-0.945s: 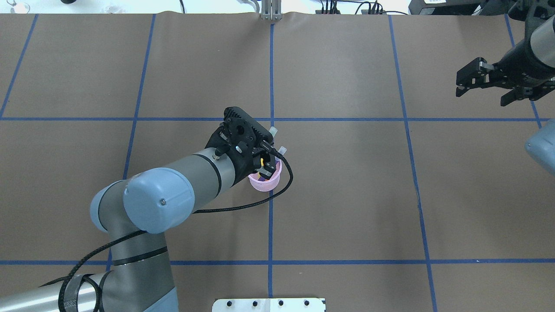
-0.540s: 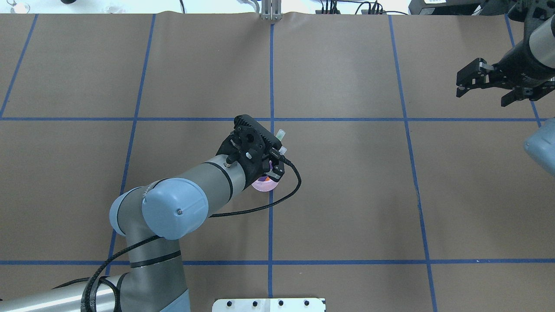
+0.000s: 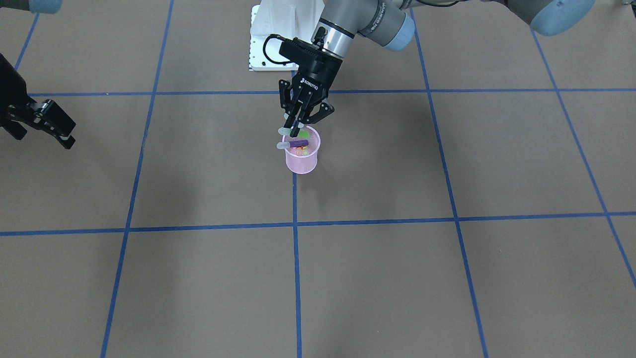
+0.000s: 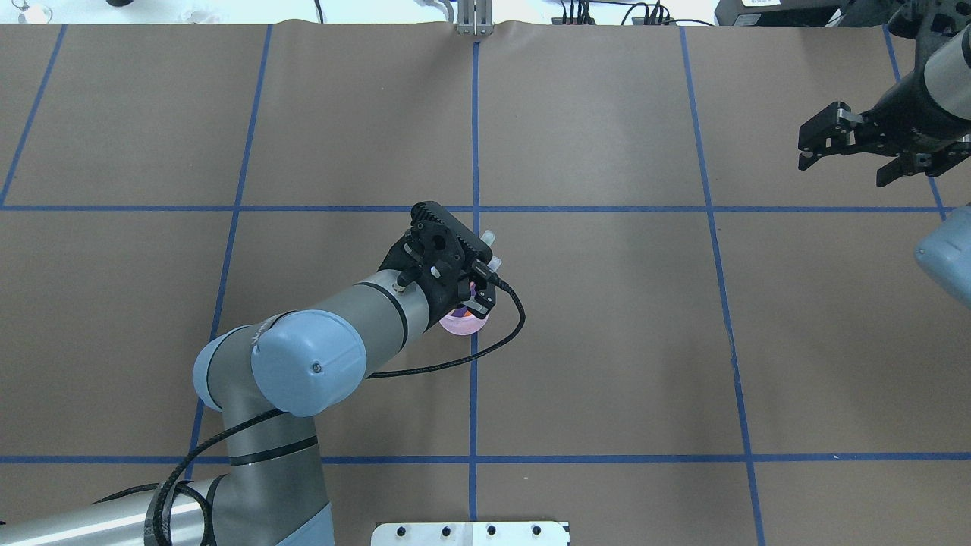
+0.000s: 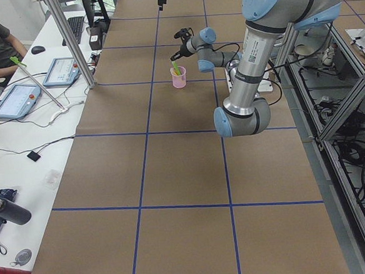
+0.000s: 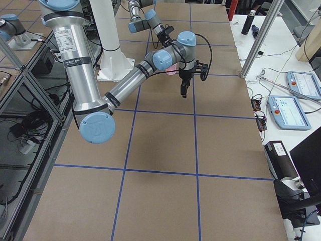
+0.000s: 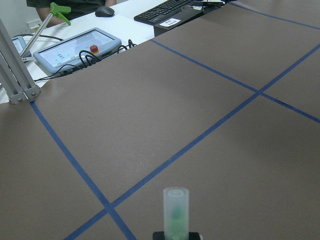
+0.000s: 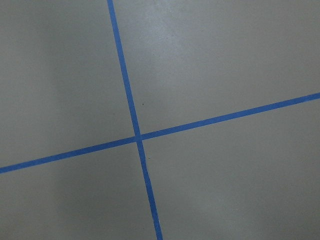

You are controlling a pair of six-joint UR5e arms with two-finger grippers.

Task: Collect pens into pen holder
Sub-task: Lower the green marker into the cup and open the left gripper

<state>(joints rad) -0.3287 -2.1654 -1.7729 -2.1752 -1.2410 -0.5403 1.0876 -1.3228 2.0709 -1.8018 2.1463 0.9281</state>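
The pink mesh pen holder (image 3: 301,161) (image 4: 460,325) stands upright near the table's centre line. My left gripper (image 3: 297,130) hovers over its rim, shut on the green pen (image 3: 311,133), which tilts with its pale cap (image 7: 175,210) sticking out past the fingers. A purple pen (image 3: 298,143) leans in the cup, its cap over the rim. Orange and yellow pen ends (image 3: 302,148) show inside. In the overhead view the wrist hides most of the cup. My right gripper (image 4: 843,170) hangs open and empty at the far right.
The white robot base plate (image 4: 470,532) sits at the near table edge. A black cable (image 4: 507,327) loops from the left wrist beside the cup. Blue tape lines grid the brown table. A side table with pendants (image 5: 17,98) and a person lies beyond.
My left arm stayed over the pen holder with the green pen, then the pen sank slightly toward the cup. The right arm barely moved.
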